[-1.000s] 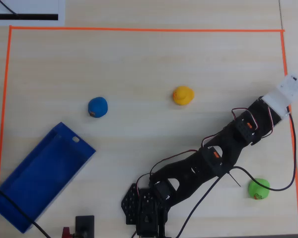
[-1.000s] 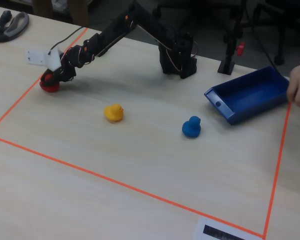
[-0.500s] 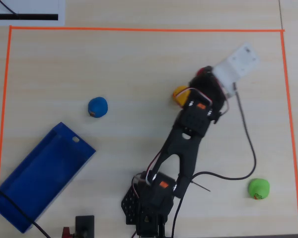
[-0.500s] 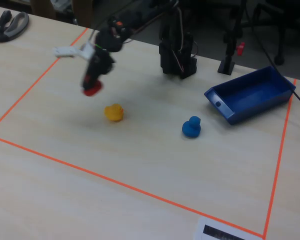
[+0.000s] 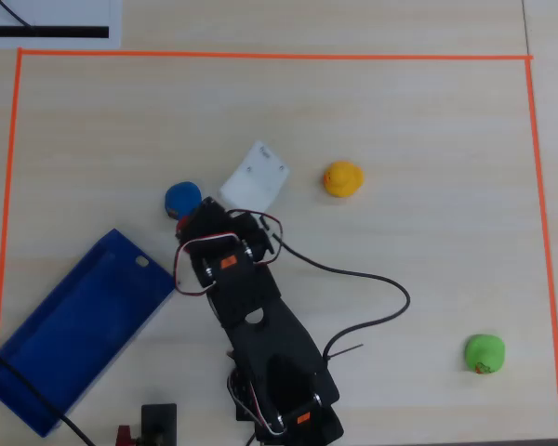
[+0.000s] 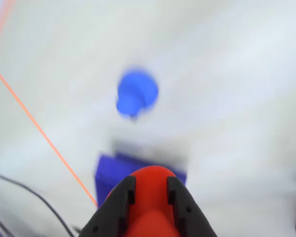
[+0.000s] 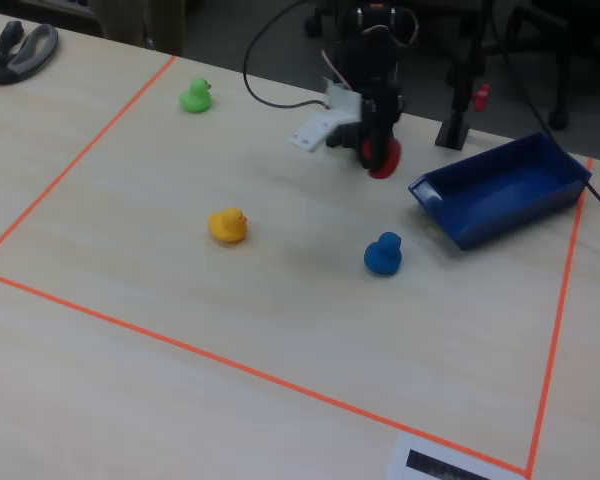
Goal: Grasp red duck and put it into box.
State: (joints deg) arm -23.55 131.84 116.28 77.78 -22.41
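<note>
My gripper (image 6: 150,181) is shut on the red duck (image 6: 150,174), whose rounded body fills the gap between the two black fingers. In the fixed view the red duck (image 7: 384,160) hangs in the gripper (image 7: 378,152) above the table, just left of the near end of the dark blue box (image 7: 520,212). From overhead, the arm covers the duck, and the box (image 5: 65,334) lies at the lower left, apart from the arm. The wrist view is blurred and shows one end of the box (image 6: 106,174) right behind the duck.
A blue duck (image 5: 182,199) sits just beside the arm's white block (image 5: 254,175), also in the wrist view as the blue duck (image 6: 137,93). A yellow duck (image 5: 342,178) and a green duck (image 5: 484,353) stand farther right. Orange tape (image 5: 260,56) frames the table.
The arm has swung from the right edge, past the yellow duck, over to the blue duck and the box, carrying the red duck lifted off the table.
</note>
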